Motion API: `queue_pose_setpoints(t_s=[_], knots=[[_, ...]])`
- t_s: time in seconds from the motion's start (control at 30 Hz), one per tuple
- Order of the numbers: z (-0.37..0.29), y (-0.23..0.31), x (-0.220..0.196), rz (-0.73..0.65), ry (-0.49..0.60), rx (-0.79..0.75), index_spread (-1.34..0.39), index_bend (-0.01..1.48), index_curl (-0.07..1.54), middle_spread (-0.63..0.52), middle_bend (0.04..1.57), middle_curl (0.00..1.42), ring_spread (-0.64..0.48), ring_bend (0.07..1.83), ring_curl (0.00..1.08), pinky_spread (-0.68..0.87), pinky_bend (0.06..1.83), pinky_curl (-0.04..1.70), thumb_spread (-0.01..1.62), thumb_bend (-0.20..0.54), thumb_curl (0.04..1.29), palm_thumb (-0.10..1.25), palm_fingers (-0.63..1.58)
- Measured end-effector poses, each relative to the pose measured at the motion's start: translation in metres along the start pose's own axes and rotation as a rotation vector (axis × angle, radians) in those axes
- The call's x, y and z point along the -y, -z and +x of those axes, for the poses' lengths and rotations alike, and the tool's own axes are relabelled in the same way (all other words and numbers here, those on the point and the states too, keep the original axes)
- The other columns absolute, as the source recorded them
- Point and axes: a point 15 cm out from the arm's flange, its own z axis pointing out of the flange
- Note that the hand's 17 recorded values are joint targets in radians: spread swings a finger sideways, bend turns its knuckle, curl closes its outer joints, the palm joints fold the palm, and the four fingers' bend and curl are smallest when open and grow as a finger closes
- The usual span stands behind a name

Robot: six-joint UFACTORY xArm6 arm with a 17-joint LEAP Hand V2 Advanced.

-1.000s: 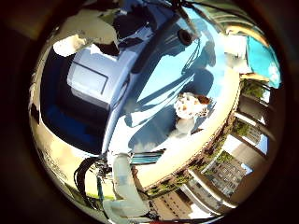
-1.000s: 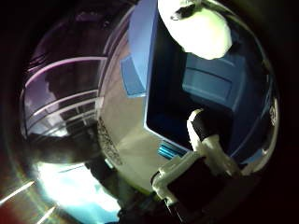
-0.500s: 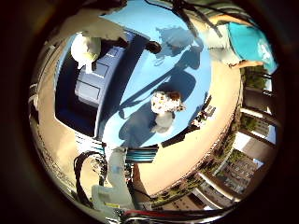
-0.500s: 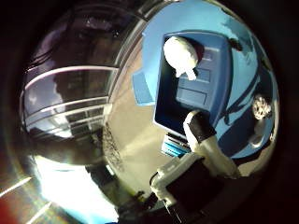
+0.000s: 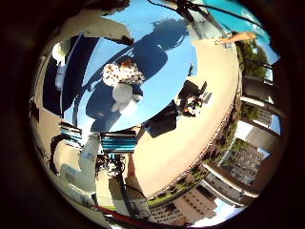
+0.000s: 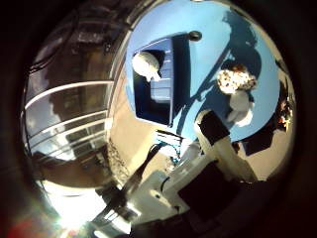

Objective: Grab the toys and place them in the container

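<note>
So the hand (image 6: 218,158) is up high over the round blue table (image 6: 208,64), holding nothing, and what shows of its fingers (image 6: 210,126) looks fairly straight and relaxed. The dark blue container (image 6: 153,82) sits near one edge of the table with a white toy (image 6: 146,64) already inside, at one end of it. Two other toys, a spotted plush (image 5: 123,81) and a whitish one, lie side by side out on the bare table well apart from the container, toward the opposite edge. The hand's shadow (image 5: 162,40) falls across the table just beside it.
</note>
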Motion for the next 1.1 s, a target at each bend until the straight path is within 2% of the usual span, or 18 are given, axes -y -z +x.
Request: queue_pose_setpoints(t_s=[0.2, 0.47, 0.87, 1.1], knots=[[0.040, -0.066, 0.015, -0.057, 0.007, 0.051, -0.14, 0.18, 0.27, 0.10, 0.19, 0.35, 0.30, 0.43, 0.30, 0.45, 0.72, 0.24, 1.16, -0.025, 0.42, 0.69, 0.07], [0.071, -0.145, 0.052, -0.092, 0.050, 0.023, -0.14, 0.18, 0.28, 0.10, 0.17, 0.34, 0.28, 0.38, 0.30, 0.42, 0.64, 0.21, 1.16, -0.027, 0.40, 0.67, 0.07], [0.067, -0.183, 0.093, -0.084, 0.075, 0.020, -0.13, 0.18, 0.27, 0.07, 0.17, 0.32, 0.27, 0.35, 0.30, 0.41, 0.59, 0.20, 1.16, -0.025, 0.39, 0.67, 0.08], [0.052, -0.206, 0.108, -0.125, 0.071, 0.026, -0.12, 0.18, 0.28, 0.07, 0.17, 0.32, 0.26, 0.34, 0.31, 0.41, 0.57, 0.20, 1.15, -0.026, 0.38, 0.68, 0.08]])
